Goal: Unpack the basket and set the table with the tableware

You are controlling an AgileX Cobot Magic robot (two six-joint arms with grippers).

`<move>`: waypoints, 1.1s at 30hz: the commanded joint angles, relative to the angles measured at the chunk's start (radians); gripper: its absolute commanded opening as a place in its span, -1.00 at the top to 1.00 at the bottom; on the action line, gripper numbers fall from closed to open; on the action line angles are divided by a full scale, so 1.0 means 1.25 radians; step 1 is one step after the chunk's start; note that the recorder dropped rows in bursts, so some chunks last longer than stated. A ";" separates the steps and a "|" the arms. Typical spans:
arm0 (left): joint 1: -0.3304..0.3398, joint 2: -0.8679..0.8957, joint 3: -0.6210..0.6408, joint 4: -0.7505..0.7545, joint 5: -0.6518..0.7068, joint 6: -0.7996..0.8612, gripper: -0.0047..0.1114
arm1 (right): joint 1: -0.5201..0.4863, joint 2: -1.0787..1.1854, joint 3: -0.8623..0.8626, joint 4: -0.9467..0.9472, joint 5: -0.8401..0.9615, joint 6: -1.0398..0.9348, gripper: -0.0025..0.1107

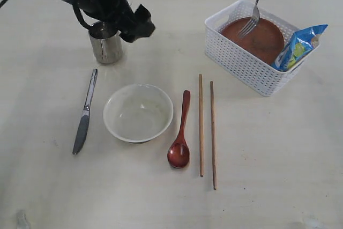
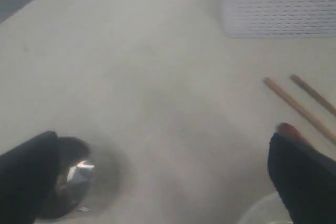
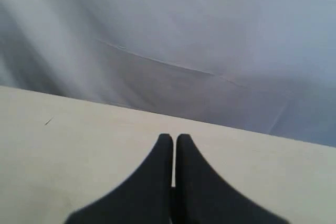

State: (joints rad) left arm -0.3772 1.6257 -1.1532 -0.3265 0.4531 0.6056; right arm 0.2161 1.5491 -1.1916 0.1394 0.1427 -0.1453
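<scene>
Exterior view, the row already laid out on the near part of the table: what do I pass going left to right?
knife → bowl → spoon → left chopstick → right chopstick

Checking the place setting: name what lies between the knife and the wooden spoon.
The cream bowl sits between knife and spoon, seen in the exterior view.
</scene>
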 commanded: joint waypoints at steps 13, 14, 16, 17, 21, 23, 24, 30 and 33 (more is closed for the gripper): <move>0.014 0.043 -0.005 -0.719 0.334 0.869 -0.89 | 0.093 -0.006 -0.005 -0.006 0.034 -0.121 0.96; 0.016 0.043 -0.005 -0.730 0.334 0.879 -0.89 | 0.102 -0.006 -0.009 -0.004 0.048 -0.138 0.96; 0.025 0.043 -0.005 -0.752 0.353 0.897 -0.89 | 0.115 -0.006 -0.023 0.016 0.086 -0.180 0.96; 0.036 0.045 -0.005 -0.767 0.378 0.912 -0.89 | 0.120 -0.007 -0.032 0.047 0.113 -0.216 0.96; 0.119 0.059 -0.005 -0.838 0.586 0.994 -0.89 | 0.125 -0.025 -0.051 0.267 0.217 -0.456 0.96; 0.170 0.079 -0.005 -0.896 0.614 1.025 -0.89 | 0.124 -0.044 -0.051 0.402 0.266 -0.571 0.96; 0.191 0.091 -0.005 -0.917 0.614 1.024 -0.89 | 0.124 -0.053 -0.051 0.474 0.298 -0.641 0.96; 0.219 0.162 -0.005 -0.985 0.614 1.039 -0.89 | 0.124 -0.080 -0.051 0.793 0.462 -0.921 0.96; 0.195 0.168 -0.005 -1.009 0.614 1.055 -0.89 | 0.124 -0.077 -0.051 0.809 0.459 -0.929 0.96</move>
State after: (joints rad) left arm -0.1151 1.8410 -1.1657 -1.5450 1.2048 1.9079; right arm 0.3728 1.4562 -1.2474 1.1232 0.7086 -1.2819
